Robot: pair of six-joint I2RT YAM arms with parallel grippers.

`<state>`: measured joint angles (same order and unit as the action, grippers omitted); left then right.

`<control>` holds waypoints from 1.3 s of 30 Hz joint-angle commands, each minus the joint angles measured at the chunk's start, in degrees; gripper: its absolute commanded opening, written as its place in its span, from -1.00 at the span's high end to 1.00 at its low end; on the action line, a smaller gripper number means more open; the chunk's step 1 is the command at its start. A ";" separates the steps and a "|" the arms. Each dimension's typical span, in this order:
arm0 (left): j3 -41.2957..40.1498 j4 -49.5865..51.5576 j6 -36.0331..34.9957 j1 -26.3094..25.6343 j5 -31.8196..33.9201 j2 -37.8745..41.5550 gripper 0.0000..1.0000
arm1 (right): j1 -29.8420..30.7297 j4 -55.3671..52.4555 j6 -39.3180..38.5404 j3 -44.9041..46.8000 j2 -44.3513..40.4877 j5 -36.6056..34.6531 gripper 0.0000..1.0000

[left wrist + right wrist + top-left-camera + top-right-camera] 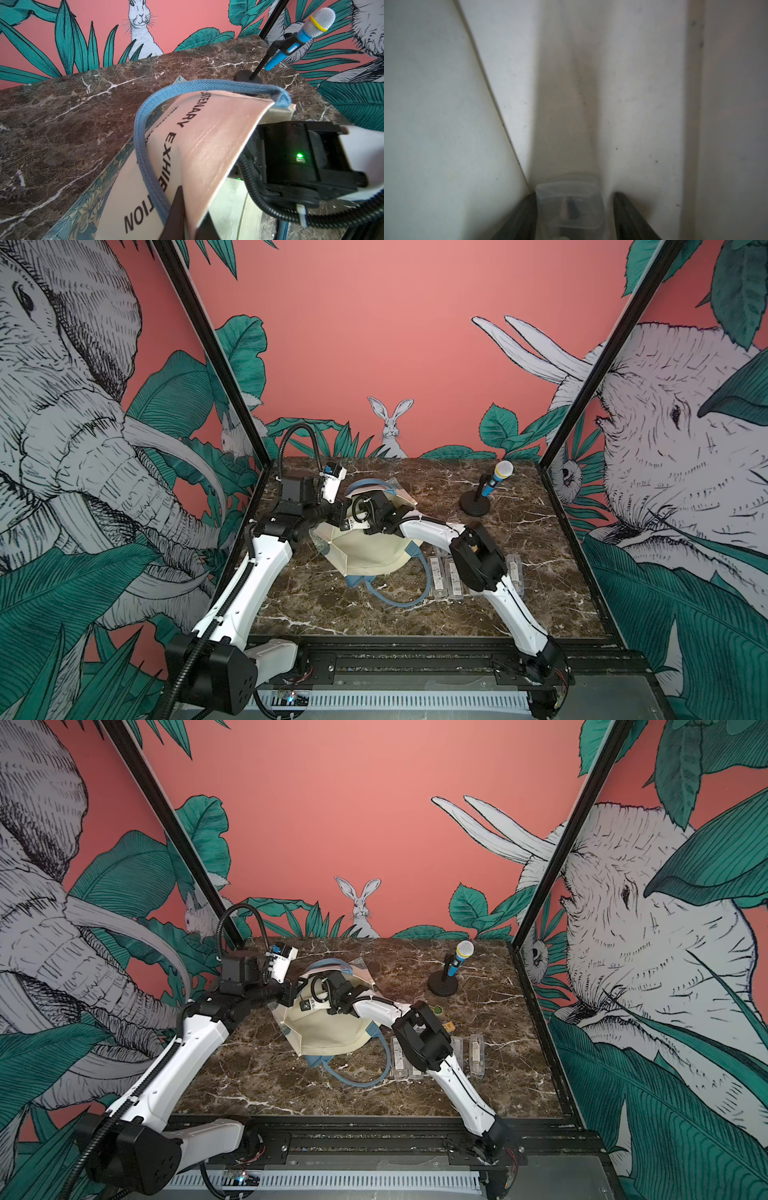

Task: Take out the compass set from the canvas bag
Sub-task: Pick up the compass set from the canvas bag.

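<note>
The cream canvas bag (365, 549) (328, 1029) lies on the marble table with its mouth open upward. My left gripper (193, 205) is shut on the bag's upper rim (207, 135) and holds it lifted beside a blue strap (143, 133). My right arm (428, 526) reaches into the mouth, so its jaws are hidden in both top views. Inside the bag, the right gripper (574, 194) stands open around a clear plastic case, the compass set (569, 205). One finger (527, 216) lies against the case. The other finger (625, 214) stands a gap away, pressing the cloth.
A blue microphone on a black stand (494, 483) is at the back right. Several clear flat cases (446, 578) lie on the table right of the bag, partly under my right arm. The bag's second blue strap (411, 599) loops toward the front.
</note>
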<state>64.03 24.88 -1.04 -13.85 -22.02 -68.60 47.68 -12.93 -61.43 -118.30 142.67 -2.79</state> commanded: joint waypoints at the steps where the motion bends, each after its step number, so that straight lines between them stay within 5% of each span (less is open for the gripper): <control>1: 1.58 -0.27 0.45 -0.59 -3.12 1.45 1.00 | -0.84 -15.83 11.92 -9.22 4.42 -3.97 -0.13; 5: 1.56 -0.19 0.34 -0.57 -2.68 1.27 1.00 | -0.49 -24.85 21.62 -16.41 6.92 -1.02 0.04; 15: 1.80 -0.14 0.03 -0.57 -1.81 0.48 1.00 | 0.57 -27.62 37.57 -18.27 3.66 6.39 0.21; 25: 1.84 -0.37 0.24 -0.52 -1.80 -0.04 1.00 | 0.82 -27.03 53.68 -19.41 2.12 15.09 0.23; 33: 1.73 -0.32 0.15 -0.59 -1.45 0.04 1.00 | 0.66 -35.71 72.94 -25.55 5.56 16.05 0.14; 39: 1.89 0.12 -0.28 -0.40 -0.61 0.44 1.00 | 0.57 -38.13 73.93 -15.06 2.03 12.07 -0.16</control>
<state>64.86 23.92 -1.06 -13.78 -20.14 -69.12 48.58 -47.64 9.06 -136.86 147.15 11.31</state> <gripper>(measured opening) 0.086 0.572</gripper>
